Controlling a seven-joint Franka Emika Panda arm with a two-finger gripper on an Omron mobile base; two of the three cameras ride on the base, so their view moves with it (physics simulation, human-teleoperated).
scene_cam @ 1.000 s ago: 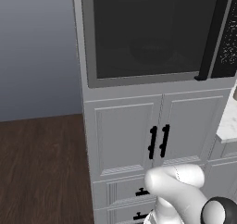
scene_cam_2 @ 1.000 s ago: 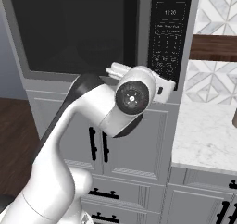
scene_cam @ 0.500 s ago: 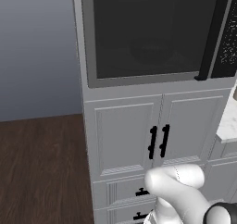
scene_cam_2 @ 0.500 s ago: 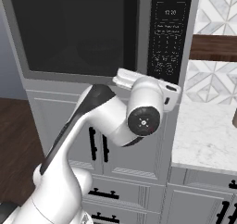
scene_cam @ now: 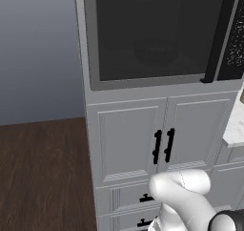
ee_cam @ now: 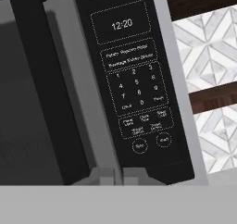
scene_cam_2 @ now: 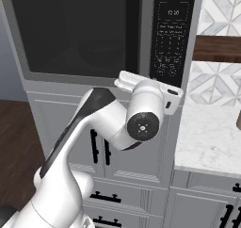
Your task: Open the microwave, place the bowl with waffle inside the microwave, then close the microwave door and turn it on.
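A short way out from the control panel (ee_cam: 134,79) of the microwave (scene_cam: 157,34) is where my gripper (ee_cam: 118,176) sits, low by the panel's bottom edge. My two fingertips (ee_cam: 104,176) are drawn together with barely a seam between them, and they hold nothing.

The microwave door (scene_cam_2: 75,34) lies flush and closed, and its long black handle (ee_cam: 51,93) runs just beside the panel. Behind the dark glass I make out a faint round form, but whether it is the bowl or just the turntable I cannot tell, so I cannot say where the bowl is.

My judgement is that pinched, empty fingers aimed at the keypad suit the last step, turning the oven on, and not pulling the handle. If so, the next move calls for a small shift up the panel onto one of the round buttons (ee_cam: 163,139) in its lowest row, then a straight, gentle push. The keys sit close together, so a sideways drift could land on the wrong one.

Counting what I see:
- one microwave, with one door, one bar handle and one control panel
- one clock display (ee_cam: 121,24)
- two round buttons in the bottom row
- two white cabinet doors (scene_cam: 128,139) beneath, each with one black handle (scene_cam: 157,146)
- one marble counter (scene_cam_2: 212,137) to the side
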